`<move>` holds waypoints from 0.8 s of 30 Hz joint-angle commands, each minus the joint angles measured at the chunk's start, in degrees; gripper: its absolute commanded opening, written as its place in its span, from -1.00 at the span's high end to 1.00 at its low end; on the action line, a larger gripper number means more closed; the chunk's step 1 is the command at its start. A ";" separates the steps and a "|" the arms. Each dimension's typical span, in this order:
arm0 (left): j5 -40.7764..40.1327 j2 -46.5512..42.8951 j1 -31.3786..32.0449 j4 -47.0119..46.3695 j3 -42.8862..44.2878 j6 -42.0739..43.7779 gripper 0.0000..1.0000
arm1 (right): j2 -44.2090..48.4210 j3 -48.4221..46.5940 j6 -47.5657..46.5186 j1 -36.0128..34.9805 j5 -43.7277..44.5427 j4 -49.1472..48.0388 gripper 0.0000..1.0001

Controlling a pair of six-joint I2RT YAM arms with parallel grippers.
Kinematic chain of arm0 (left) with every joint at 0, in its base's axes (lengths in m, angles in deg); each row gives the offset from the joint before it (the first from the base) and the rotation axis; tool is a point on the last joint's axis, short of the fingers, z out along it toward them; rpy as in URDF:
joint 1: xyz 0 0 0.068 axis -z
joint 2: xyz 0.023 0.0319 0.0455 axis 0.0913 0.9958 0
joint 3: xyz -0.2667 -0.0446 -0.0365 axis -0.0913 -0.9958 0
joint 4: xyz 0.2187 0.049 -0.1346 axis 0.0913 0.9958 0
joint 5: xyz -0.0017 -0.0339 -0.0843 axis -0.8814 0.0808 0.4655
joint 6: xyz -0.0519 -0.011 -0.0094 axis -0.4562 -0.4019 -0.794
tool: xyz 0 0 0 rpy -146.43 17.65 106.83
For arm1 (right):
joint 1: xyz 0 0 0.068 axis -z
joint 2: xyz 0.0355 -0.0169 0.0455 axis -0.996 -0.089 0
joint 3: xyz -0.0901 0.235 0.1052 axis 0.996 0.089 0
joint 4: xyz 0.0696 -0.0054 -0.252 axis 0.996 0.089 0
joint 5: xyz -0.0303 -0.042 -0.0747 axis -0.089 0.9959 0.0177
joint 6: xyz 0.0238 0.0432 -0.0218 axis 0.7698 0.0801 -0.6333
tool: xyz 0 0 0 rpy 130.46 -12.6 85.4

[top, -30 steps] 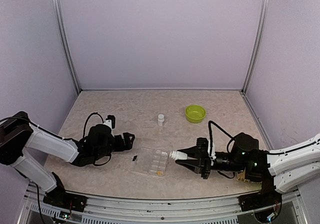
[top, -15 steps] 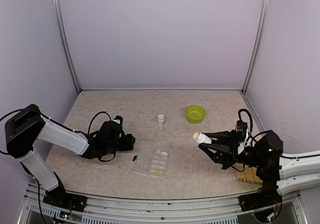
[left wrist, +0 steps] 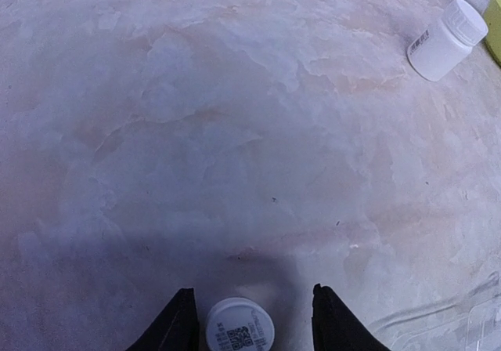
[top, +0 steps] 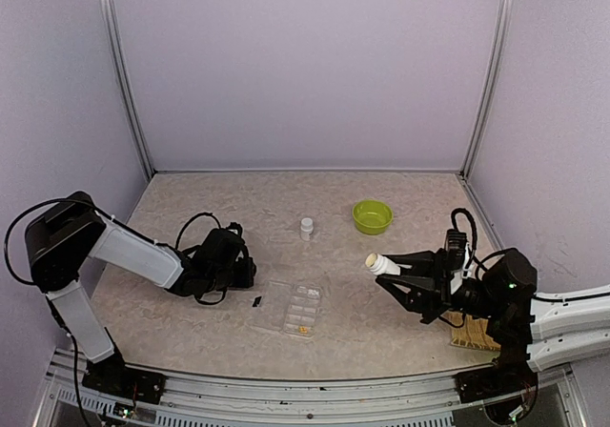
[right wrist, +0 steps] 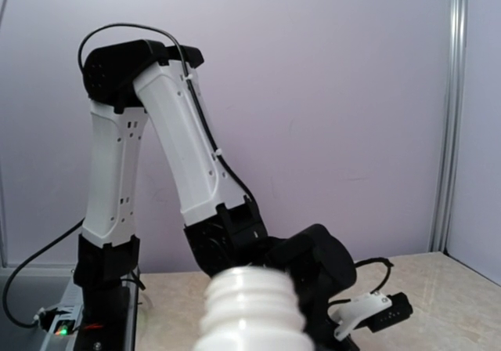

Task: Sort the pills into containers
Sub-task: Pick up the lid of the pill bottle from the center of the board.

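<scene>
I note the table (top: 248, 198) reads matt, a marbled stone-look sheet. Pill box (top: 294, 310): clear plastic, glossy. Bottle (right wrist: 252, 304) in the right end effector (top: 386, 269): white plastic, smooth, ridged threads at the neck. Bowl (top: 372, 216): lime plastic, slight sheen. Cap (left wrist: 239, 325): white plastic, printed label on top. Corner posts (top: 124, 74): bare metal, dull sheen. Arm shells (right wrist: 117, 171): smooth white plastic.

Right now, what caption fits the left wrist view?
Left gripper open, fingers either side of a white cap on the table; capped bottle beyond.
</scene>
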 commanded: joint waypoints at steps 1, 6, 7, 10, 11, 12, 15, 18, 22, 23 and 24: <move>0.24 0.66 -0.33 1.04 0.21 -0.24 0.03 | 0.96 0.68 0.44 0.55 -0.18 -0.32 0.60; 0.08 0.47 -0.33 0.71 -0.11 -0.40 0.17 | 0.71 0.82 0.61 0.66 -0.06 -0.57 0.60; -0.01 0.44 -0.33 0.64 -0.18 -0.44 0.19 | 0.58 0.82 0.62 0.66 -0.07 -0.64 0.60; 0.05 0.66 -0.33 0.60 -0.20 -0.43 0.35 | 0.28 0.82 0.79 0.65 -0.16 -0.93 0.60; 0.02 0.74 -0.33 0.57 -0.27 -0.45 0.37 | 0.24 0.82 0.87 0.65 -0.15 -0.94 0.60; 0.06 0.74 -0.33 0.49 -0.28 -0.45 0.38 | 0.12 0.82 0.88 0.66 -0.15 -0.94 0.60; 0.28 0.99 -0.33 0.25 -0.46 -0.46 0.38 | -0.02 0.82 0.97 0.74 -0.23 -0.81 0.60; 0.59 1.21 -0.28 0.31 -0.38 -0.42 0.30 | -0.03 0.82 0.97 0.74 -0.17 -0.68 0.60; 0.22 1.28 -0.03 0.37 -0.31 -0.04 0.31 | -0.39 0.69 1.05 0.74 -0.06 -0.67 0.60; 0.02 1.23 0.09 0.58 -0.22 0.11 0.29 | -0.53 0.65 1.05 0.70 -0.17 -0.67 0.60; -0.20 1.27 0.18 0.78 -0.16 0.32 0.26 | -0.81 0.57 1.06 0.73 -0.17 -0.67 0.60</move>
